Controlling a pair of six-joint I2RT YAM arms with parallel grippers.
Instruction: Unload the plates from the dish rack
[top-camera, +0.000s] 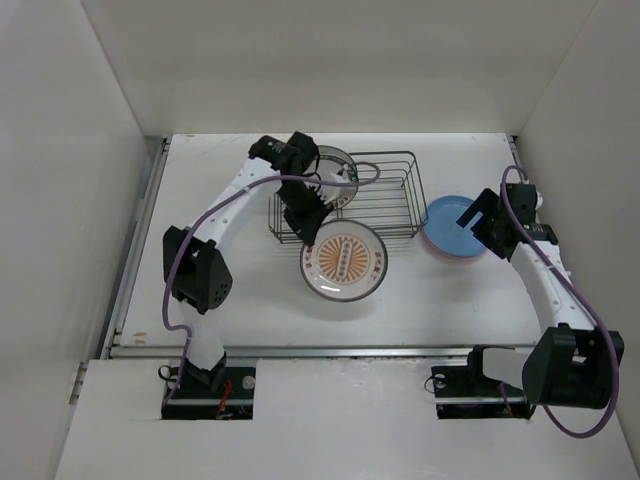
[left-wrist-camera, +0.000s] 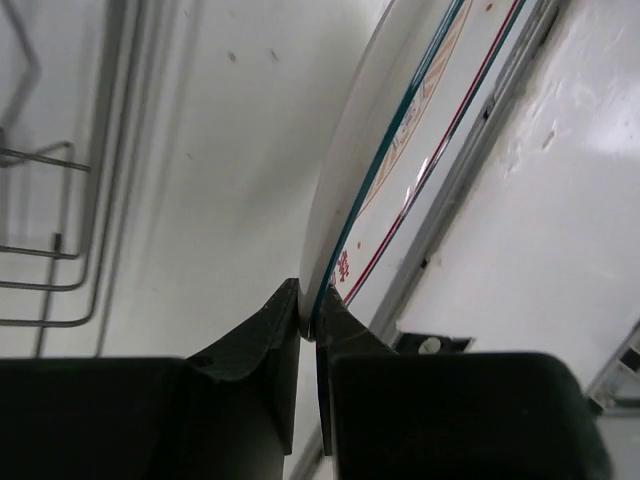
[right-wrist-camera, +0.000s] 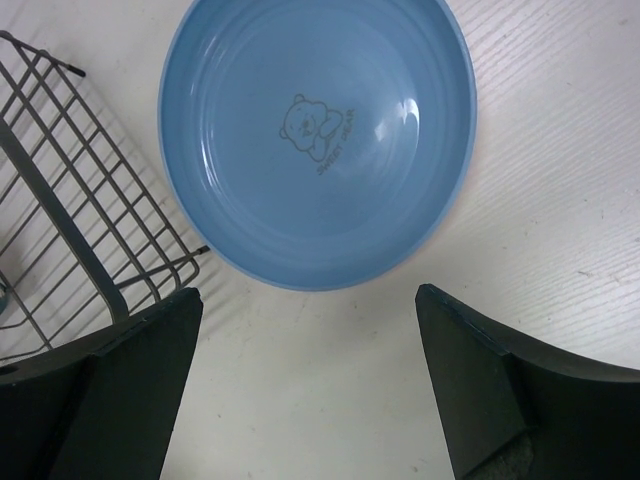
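The dish rack (top-camera: 390, 200) stands at the back middle of the table, with a grey-white plate (top-camera: 336, 168) upright in its left end. Just in front of the rack, my left gripper (top-camera: 312, 238) is shut on the far rim of the white plate with the orange pattern (top-camera: 346, 262). In the left wrist view, that plate (left-wrist-camera: 420, 130) runs edge-on from between my fingers (left-wrist-camera: 262, 340). A blue plate (top-camera: 452, 226) lies flat to the right of the rack, with a pink rim (top-camera: 445, 256) showing under it. My right gripper (right-wrist-camera: 310, 293) hovers open near the blue plate (right-wrist-camera: 315, 140), holding nothing.
White walls close in the table on the left, back and right. A metal rail (top-camera: 300, 350) runs along the near edge in front of the arm bases. Rack wires (right-wrist-camera: 70, 200) lie close to my right gripper's left finger.
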